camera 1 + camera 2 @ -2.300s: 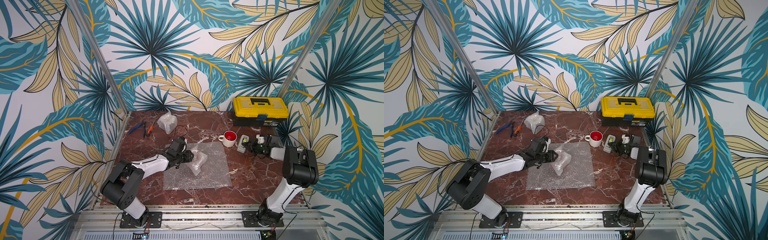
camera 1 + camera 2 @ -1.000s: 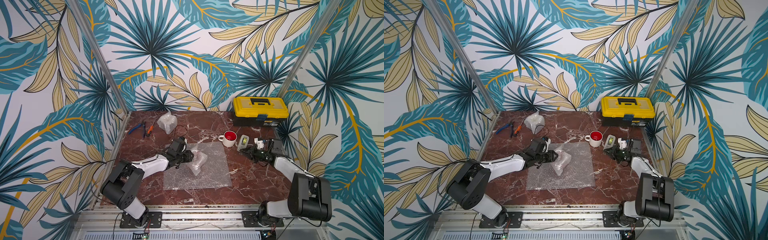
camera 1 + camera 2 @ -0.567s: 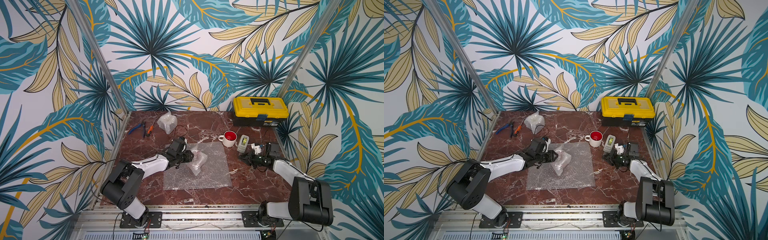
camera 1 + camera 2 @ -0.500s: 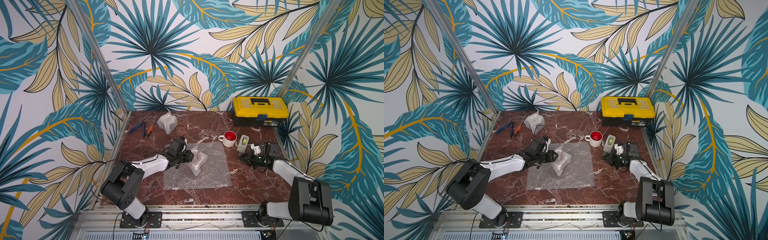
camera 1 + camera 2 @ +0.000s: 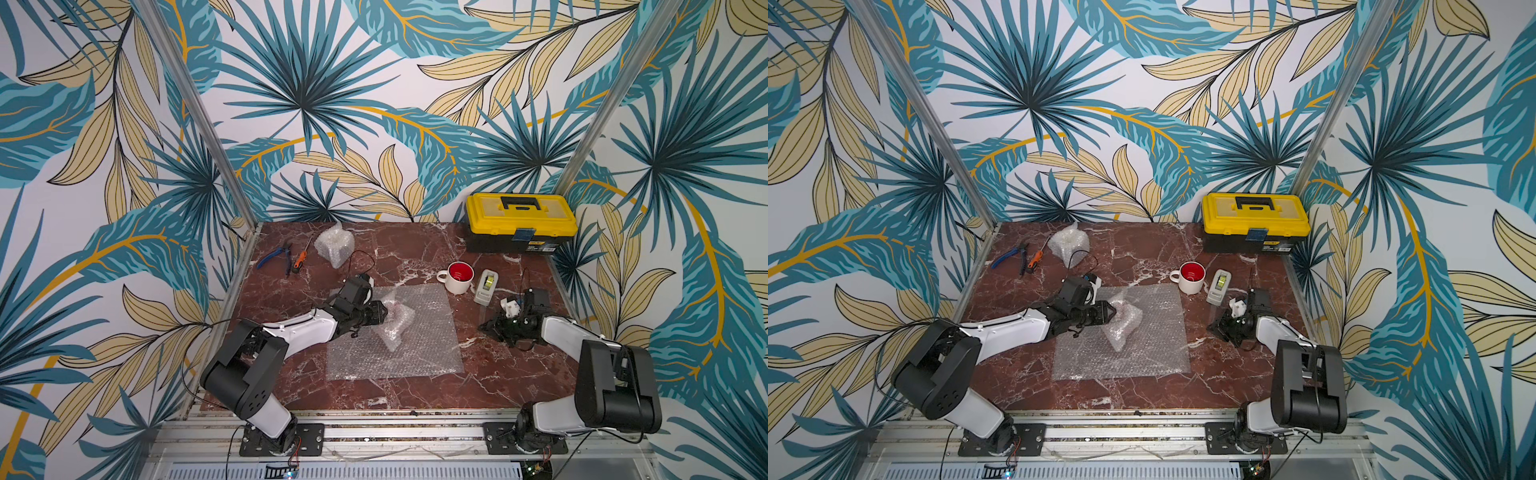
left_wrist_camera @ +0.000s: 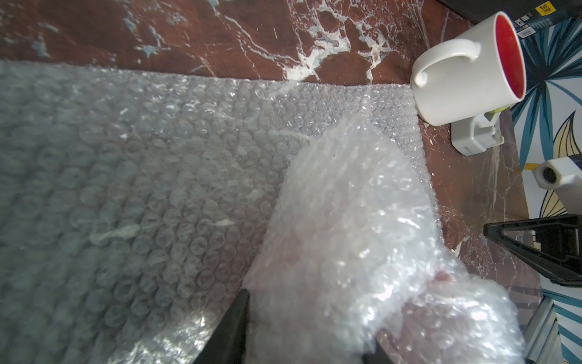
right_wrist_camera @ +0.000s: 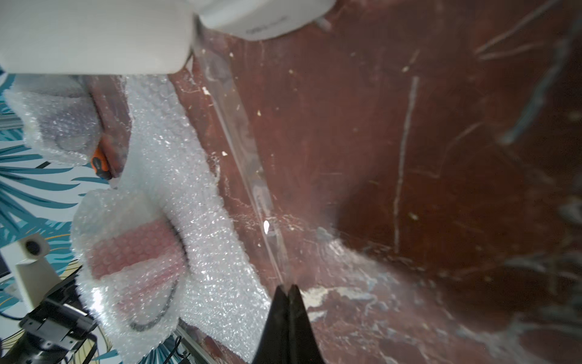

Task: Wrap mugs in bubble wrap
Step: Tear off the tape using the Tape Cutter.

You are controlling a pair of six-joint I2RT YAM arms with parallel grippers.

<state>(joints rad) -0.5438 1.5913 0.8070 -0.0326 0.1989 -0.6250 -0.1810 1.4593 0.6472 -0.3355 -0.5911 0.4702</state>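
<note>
Left arm (image 5: pixel 299 332) and right arm (image 5: pixel 565 338) were alike, white shells just behind the wrist, bulky black joint housings further back, black tapered fingers (image 7: pixel 280 318), small white camera block (image 5: pixel 510 308) atop the wrist, thin black cable (image 5: pixel 360 257) looped behind it, black bolted base plates (image 5: pixel 282 440) farthest off.

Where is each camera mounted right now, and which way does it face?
Top views: one stereo head high over the front rail, facing down and back over the table; left arm and right arm show whole.
Left wrist: on the left arm, looking past the left gripper, part open at the wrapped mug, toward the white mug.
Right wrist: on the right arm, skimming the table; right gripper pinches clear tape.
Shared: both wrist views show the wrapped mug.
</note>
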